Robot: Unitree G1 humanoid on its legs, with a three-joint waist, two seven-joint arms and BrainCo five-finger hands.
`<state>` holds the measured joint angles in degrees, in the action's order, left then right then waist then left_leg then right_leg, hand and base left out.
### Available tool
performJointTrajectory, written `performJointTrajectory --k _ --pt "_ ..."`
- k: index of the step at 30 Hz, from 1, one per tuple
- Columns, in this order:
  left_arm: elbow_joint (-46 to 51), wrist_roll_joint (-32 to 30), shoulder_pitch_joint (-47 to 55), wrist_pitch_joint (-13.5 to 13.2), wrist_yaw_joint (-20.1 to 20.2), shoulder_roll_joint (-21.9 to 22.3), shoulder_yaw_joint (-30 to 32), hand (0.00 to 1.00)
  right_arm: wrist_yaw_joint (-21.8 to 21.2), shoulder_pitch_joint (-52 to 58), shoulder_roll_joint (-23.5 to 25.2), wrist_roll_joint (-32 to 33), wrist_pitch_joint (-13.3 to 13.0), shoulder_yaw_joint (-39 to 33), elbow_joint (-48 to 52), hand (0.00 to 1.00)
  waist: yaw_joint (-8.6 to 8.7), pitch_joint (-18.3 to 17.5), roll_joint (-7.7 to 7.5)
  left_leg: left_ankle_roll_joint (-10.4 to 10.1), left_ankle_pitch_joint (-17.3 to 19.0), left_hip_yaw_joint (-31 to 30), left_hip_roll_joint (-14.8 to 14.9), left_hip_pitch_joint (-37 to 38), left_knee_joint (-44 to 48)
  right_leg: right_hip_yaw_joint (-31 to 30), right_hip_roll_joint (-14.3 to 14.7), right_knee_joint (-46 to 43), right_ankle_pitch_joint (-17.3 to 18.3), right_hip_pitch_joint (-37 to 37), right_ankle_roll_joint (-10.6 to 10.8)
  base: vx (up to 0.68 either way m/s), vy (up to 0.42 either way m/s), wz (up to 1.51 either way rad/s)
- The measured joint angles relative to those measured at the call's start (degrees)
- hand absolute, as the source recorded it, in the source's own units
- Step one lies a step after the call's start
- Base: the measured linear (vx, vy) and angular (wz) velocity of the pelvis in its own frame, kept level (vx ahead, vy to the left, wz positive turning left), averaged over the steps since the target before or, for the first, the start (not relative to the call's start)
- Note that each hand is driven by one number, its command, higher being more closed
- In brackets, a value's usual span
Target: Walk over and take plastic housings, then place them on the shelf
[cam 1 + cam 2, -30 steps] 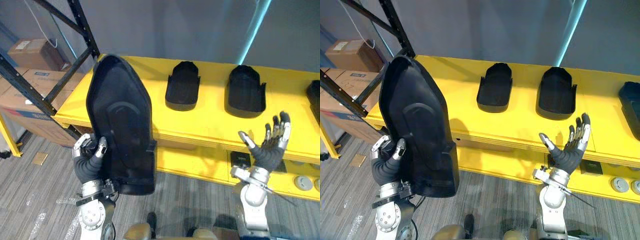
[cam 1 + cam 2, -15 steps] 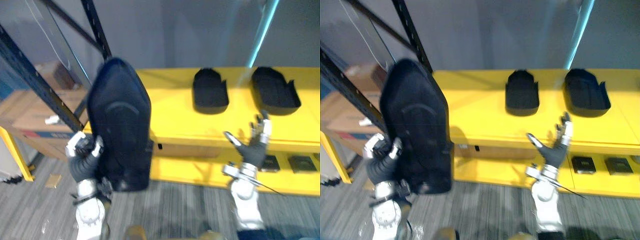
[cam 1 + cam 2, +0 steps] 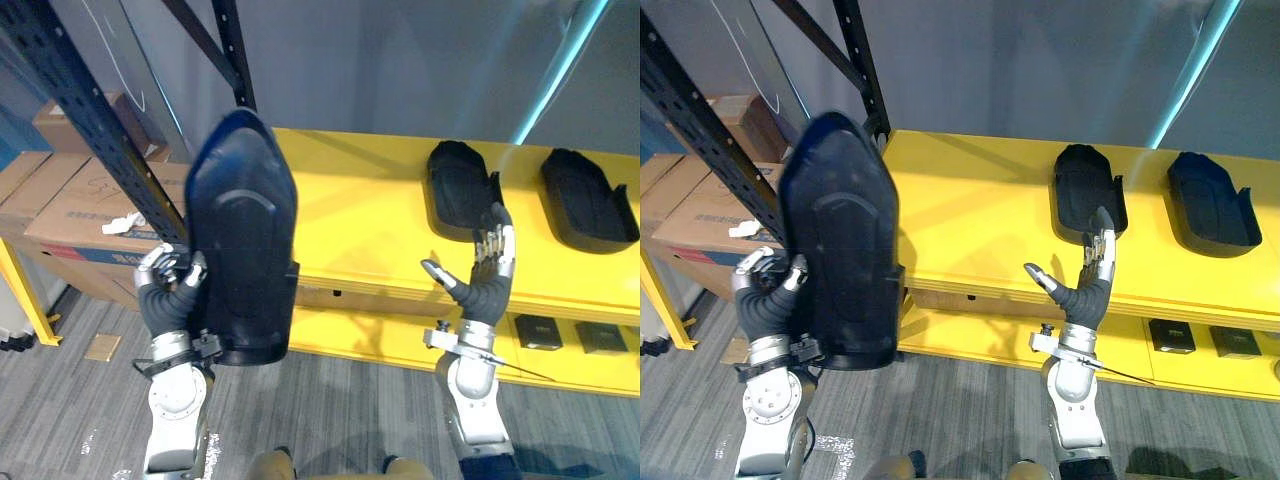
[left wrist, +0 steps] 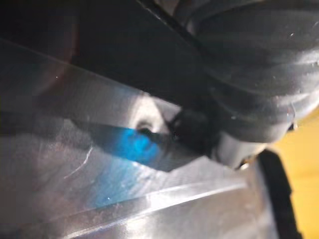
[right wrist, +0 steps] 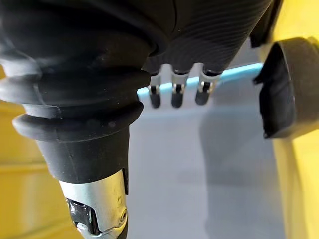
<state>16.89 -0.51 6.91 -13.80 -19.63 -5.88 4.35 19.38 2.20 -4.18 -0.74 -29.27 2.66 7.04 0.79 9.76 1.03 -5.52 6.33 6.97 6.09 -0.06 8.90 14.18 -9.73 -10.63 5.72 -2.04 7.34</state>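
Left hand (image 3: 168,296) clasps housing (image 3: 240,240); shelf (image 3: 360,205) bears two more.

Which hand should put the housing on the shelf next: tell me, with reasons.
Left. The left hand grips the large black housing, held upright before the yellow shelf at its bare left end. The right hand is open and empty in front of the shelf.
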Motion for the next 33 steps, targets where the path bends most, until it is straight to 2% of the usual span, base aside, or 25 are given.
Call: performJointTrajectory --k 5,6,7,11,15,18,20,23,26,29,33 --pt "-6.53 1.27 -7.12 0.78 -1.85 -0.66 3.42 1.0 -4.49 0.59 -1.32 1.28 1.35 -0.31 3.19 0.0 0.46 -0.23 0.69 -0.35 -2.24 2.55 0.51 1.6 -4.26 -2.22 1.01 -0.25 -0.07 2.16 -0.67 -0.04 -0.034 -0.22" --pt "-11.03 3.01 -10.0 2.29 -3.03 -1.0 5.15 1.0 -5.94 1.12 -1.55 2.32 1.85 -0.28 3.83 0.0 1.03 -0.09 1.2 -0.29 -2.68 3.31 0.43 2.0 -5.34 -3.38 1.1 -0.41 -0.21 3.11 -0.69 -0.05 -0.004 -0.33" --pt "-11.96 3.16 -10.52 2.67 -3.24 -1.16 5.61 1.0 -6.19 1.19 -1.58 2.32 1.97 -0.29 3.89 0.0 1.27 -0.06 1.29 -0.29 -2.68 3.42 0.41 2.0 -5.41 -3.51 1.1 -0.44 -0.22 3.26 -0.68 -0.05 0.012 -0.29" --pt "-26.62 5.43 -18.68 7.65 -6.5 -7.68 9.26 1.0 -12.47 3.01 -3.12 7.74 3.33 -0.32 5.32 0.0 3.57 0.58 2.27 0.16 -3.03 6.37 -0.19 1.93 -5.97 -6.91 0.85 -2.4 -0.4 6.48 -0.39 -0.02 0.023 -0.32" --pt "-34.13 8.46 -26.21 9.05 -8.55 -12.26 12.02 1.0 -18.27 5.02 -5.6 10.65 3.6 0.0 9.47 0.0 5.37 2.59 3.69 0.56 -3.31 7.91 -0.79 1.86 -6.41 -8.79 0.52 -3.76 -0.39 8.54 -0.39 -0.01 0.022 -0.23" --pt "-41.4 11.56 -33.65 10.22 -10.06 -17.51 12.59 1.0 -22.04 5.46 -7.61 11.26 5.25 2.77 10.47 0.0 6.51 5.1 4.64 1.2 -4.16 8.14 -0.98 1.56 -6.55 -9.82 0.53 -4.8 -0.31 9.98 -0.51 -0.04 -0.015 -0.13" --pt "-43.94 13.04 -36.78 10.56 -10.59 -19.33 12.63 1.0 -23.17 5.47 -8.65 11.27 5.76 4.46 10.46 0.0 7.38 5.99 5.08 1.37 -4.67 8.13 -1.02 0.66 -6.73 -9.93 0.51 -5.42 -0.25 11.26 -0.59 -0.05 -0.029 -0.02" --pt "-46.98 18.85 -41.5 11.03 -10.29 -22.05 12.51 1.0 -24.46 5.48 -9.53 11.84 6.71 7.96 10.5 0.0 8.22 7.7 5.18 1.55 -6.16 8.81 -1.17 0.03 -8.02 -10.95 0.65 -6.74 -0.16 13.41 -0.77 -0.04 -0.038 -0.05" --pt "-47.85 23.44 -43.89 14.07 -8.93 -23.35 11.72 1.0 -24.63 5.54 -9.99 11.82 7.31 11.3 10.96 0.0 9.4 9.11 5.51 1.61 -6.63 9.13 -1.19 0.1 -8.66 -11.15 0.71 -7.52 -0.1 14.06 -0.87 -0.01 -0.024 -0.04" --pt "-48.79 25.57 -45.28 18.33 -8.0 -23.61 9.65 1.0 -24.46 6.66 -10.4 11.71 7.82 13.47 12.79 0.0 9.56 9.86 5.78 1.59 -6.64 9.48 -1.2 -0.04 -8.76 -11.31 0.71 -7.98 -0.03 14.71 -0.97 -0.02 -0.013 -0.04" --pt "-50.26 28.11 -45.48 20.85 -6.58 -23.62 8.31 1.0 -24.12 6.57 -10.78 11.74 8.3 15.97 14.79 0.0 9.59 11.58 5.81 1.35 -6.79 9.72 -1.26 -0.74 -8.75 -11.5 0.6 -9.18 0.31 16.1 -1.31 -0.03 -0.009 0.01"
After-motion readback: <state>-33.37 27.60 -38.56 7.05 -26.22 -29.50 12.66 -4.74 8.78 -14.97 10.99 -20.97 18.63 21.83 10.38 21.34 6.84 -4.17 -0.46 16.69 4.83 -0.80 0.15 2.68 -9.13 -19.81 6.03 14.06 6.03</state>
